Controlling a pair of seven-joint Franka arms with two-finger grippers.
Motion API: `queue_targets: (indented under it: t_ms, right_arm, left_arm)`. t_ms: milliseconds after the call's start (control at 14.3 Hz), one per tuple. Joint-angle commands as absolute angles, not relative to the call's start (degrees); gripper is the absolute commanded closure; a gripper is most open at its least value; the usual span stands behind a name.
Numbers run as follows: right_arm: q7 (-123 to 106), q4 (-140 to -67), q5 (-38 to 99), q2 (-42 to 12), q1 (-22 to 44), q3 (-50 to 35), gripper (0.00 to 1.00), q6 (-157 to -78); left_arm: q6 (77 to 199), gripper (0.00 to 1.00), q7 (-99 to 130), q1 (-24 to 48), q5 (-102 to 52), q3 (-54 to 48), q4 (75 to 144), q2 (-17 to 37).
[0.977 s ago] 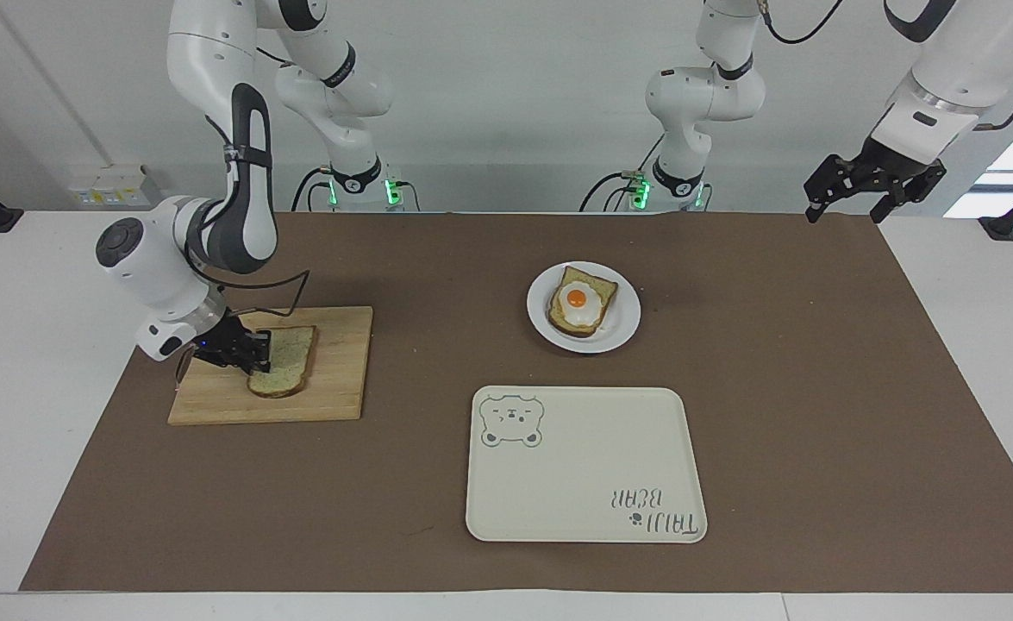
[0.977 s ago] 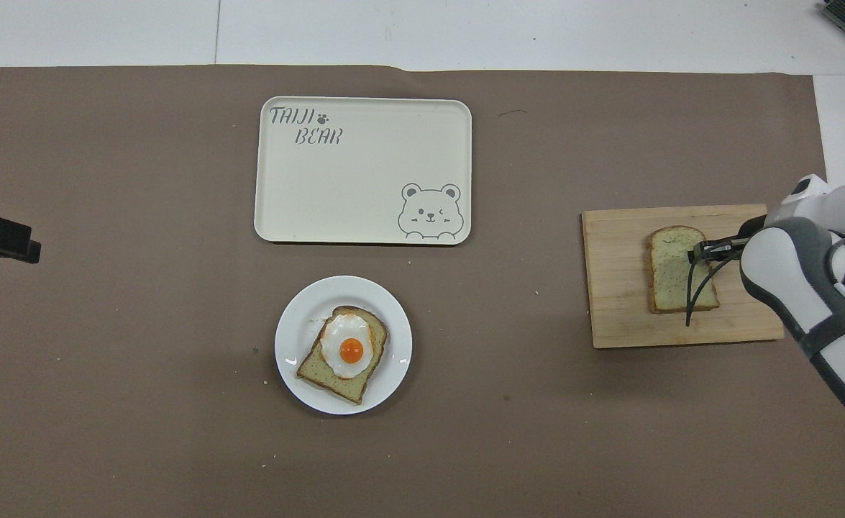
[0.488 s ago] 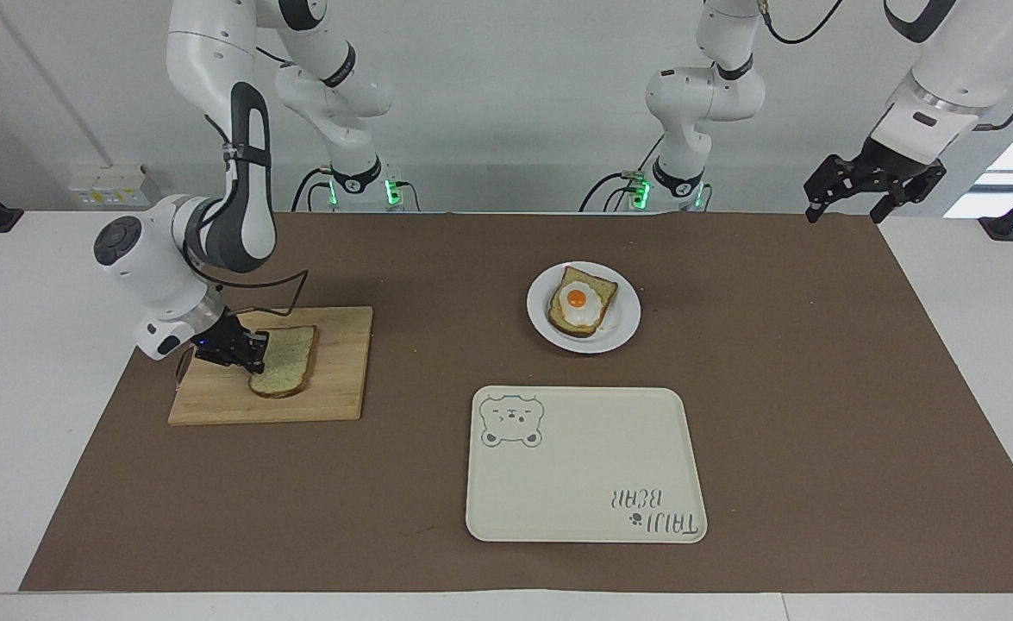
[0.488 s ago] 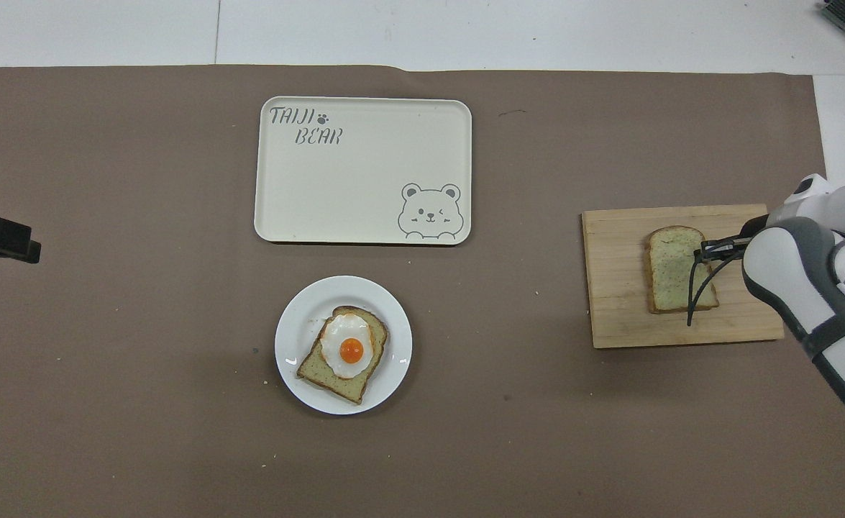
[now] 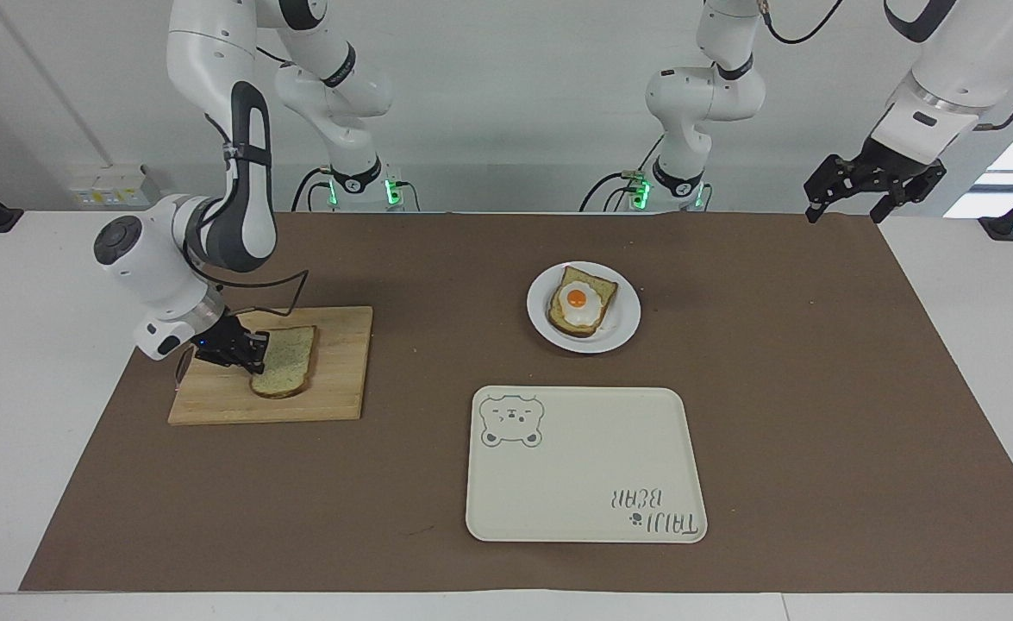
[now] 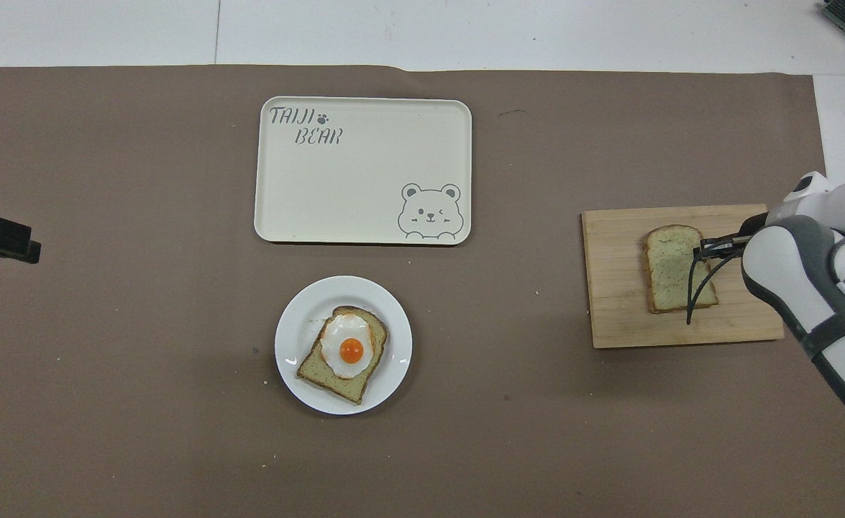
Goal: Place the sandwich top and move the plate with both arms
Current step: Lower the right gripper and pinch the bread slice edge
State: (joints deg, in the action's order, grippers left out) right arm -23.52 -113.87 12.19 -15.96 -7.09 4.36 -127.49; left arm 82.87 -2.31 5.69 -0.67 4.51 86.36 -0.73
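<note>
Right end effector (image 5: 252, 354) is down on the wooden board (image 5: 334, 379) at the right arm's end of the surface (image 5: 816, 388), clamped onto the edge of the sandwich top (image 5: 286, 366). In the overhead view that slice (image 6: 674, 277) sits at about three o'clock from the middle of the brown mat, its gripped side tipped up a touch off the board (image 6: 623, 288), rounded end pointing away from the robots.

The plate (image 5: 622, 332) rests on the mat nearer the robots than the cream bear tray (image 5: 584, 483), at six o'clock from it in the overhead view. On the plate, a toast slice with a fried egg (image 5: 577, 300).

Left end effector (image 5: 872, 185) hangs up over the mat's side at the left arm's end, fingers spread wide, nothing in them; that arm waits
</note>
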Motion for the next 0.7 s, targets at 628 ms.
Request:
queue_targets:
  t_ms: [628]
  right_arm:
    - [-19.2, -107.1, 13.8, -10.2, -7.0, 1.4, 1.00, -111.3]
  left_arm:
    - [82.5, 0.00, -2.5, 5.4, 0.0, 4.2, 87.5, -1.9]
